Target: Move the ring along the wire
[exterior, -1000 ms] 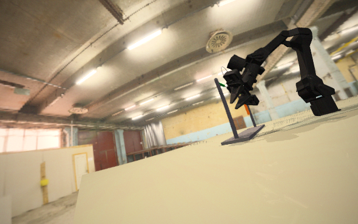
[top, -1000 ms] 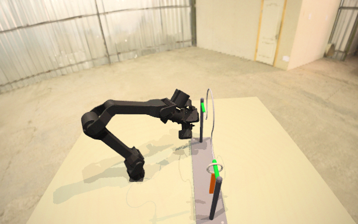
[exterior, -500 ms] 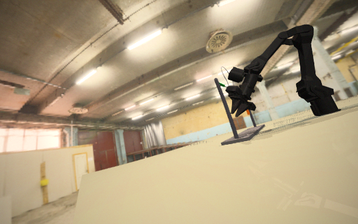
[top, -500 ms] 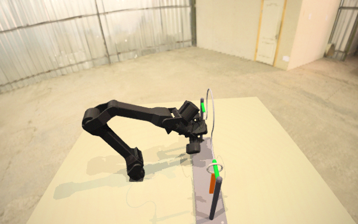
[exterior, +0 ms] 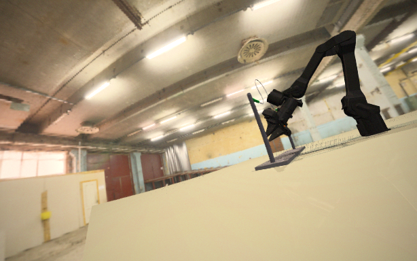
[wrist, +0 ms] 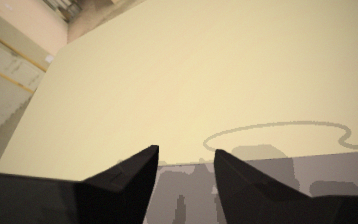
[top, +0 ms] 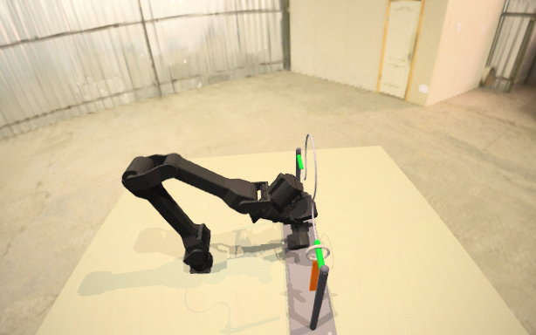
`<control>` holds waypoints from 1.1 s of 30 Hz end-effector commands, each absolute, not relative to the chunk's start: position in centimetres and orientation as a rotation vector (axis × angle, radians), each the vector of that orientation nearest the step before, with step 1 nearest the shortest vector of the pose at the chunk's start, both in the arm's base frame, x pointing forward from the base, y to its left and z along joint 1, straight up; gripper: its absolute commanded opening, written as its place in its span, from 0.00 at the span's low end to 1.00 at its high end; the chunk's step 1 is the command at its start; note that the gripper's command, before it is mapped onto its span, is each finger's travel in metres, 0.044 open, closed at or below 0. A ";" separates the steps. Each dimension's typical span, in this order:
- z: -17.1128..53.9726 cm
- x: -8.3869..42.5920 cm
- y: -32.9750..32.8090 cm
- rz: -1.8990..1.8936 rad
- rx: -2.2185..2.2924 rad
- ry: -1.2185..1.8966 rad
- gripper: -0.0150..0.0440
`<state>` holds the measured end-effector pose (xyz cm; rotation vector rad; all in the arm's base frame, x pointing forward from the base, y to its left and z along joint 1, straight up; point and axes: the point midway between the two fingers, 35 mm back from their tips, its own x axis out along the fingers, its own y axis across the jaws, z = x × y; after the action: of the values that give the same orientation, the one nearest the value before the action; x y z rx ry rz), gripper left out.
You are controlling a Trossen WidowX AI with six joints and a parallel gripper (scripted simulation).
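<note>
The ring (top: 328,251) hangs around the green wire part (top: 320,258) beside the near post (top: 319,297) in the top view. Its orange handle (top: 313,276) points down. In the exterior view the arm hides most of ring and handle. My gripper (top: 298,242) (wrist: 186,154) is partly open, with nothing between its fingers. It is beside the wire, on the arm's side, between the posts and short of the handle. The thin grey wire (top: 315,174) (exterior: 257,81) overlaps the gripper body in the top view; whether they touch cannot be told.
The other post (top: 298,174) (exterior: 261,126) carries the second green part (top: 299,161) (exterior: 256,100) at the far end in the top view. Both posts stand on a grey base (top: 301,279) (exterior: 272,164). The wire arches high between them. Shadows of arm and wire fall on the table.
</note>
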<state>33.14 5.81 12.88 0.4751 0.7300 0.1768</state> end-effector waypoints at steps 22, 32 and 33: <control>8.3 30.3 -10.2 0.129 0.368 0.373 0.53; 7.7 25.4 -14.1 0.071 0.234 0.229 0.53; 7.7 24.8 -14.4 0.064 0.219 0.216 0.53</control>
<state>26.36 -13.90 8.03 0.2544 0.2446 0.0780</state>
